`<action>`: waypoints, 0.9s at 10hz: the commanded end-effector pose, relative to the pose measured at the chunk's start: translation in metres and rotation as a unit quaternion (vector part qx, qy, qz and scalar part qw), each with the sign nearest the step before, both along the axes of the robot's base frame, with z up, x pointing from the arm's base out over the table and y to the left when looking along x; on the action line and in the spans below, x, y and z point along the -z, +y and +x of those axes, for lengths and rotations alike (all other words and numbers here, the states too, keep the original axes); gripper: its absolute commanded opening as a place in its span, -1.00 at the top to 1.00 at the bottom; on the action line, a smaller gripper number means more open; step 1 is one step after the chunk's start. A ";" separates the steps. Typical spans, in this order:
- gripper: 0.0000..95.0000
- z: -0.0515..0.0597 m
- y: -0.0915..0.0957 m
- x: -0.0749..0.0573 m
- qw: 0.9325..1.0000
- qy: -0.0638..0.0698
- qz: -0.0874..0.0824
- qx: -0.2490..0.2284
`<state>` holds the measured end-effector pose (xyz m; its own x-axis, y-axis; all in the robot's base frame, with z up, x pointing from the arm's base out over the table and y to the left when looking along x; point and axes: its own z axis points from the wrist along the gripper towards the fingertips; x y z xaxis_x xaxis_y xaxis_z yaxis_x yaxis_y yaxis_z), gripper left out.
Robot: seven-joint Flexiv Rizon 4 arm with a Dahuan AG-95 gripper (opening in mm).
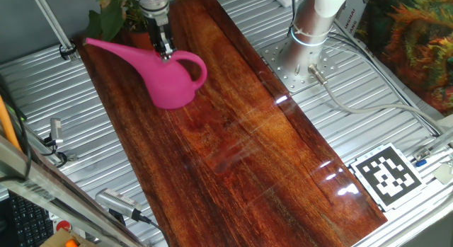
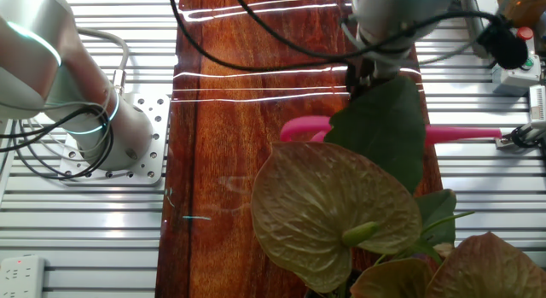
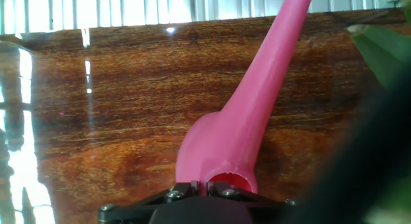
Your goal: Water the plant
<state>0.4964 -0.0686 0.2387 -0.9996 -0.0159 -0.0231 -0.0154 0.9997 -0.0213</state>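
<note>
The pink watering can (image 1: 170, 76) sits on the dark wooden surface (image 1: 241, 155) toward 11 o'clock in one fixed view, its body upright, its handle loop at 3 o'clock and its long spout (image 1: 117, 49) running out toward 9 o'clock. The gripper (image 1: 165, 50) comes down from 12 o'clock onto the top of the can, where handle meets body; the jaws look closed on that top edge, narrow. The hand view shows the can's rim (image 3: 225, 180) right at the gripper's base and the spout (image 3: 270, 76) stretching away toward 1 o'clock over the wood.

The plant (image 1: 106, 19) stands at 11 o'clock behind the spout, only some dark-green leaves showing. In the other fixed view its broad leaves (image 2: 380, 127) fill the foreground, hiding much of the can (image 2: 307, 127); the spout (image 2: 465, 134) emerges at 3 o'clock.
</note>
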 end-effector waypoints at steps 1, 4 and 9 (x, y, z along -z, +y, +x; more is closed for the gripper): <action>1.00 -0.002 -0.016 -0.056 1.000 0.001 0.004 -0.017; 1.00 -0.006 -0.035 -0.055 0.999 0.000 0.001 -0.035; 1.00 -0.005 -0.040 -0.057 0.999 0.001 0.000 -0.036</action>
<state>0.4923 -0.1095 0.2378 -0.9961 -0.0857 -0.0208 -0.0852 0.9961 -0.0222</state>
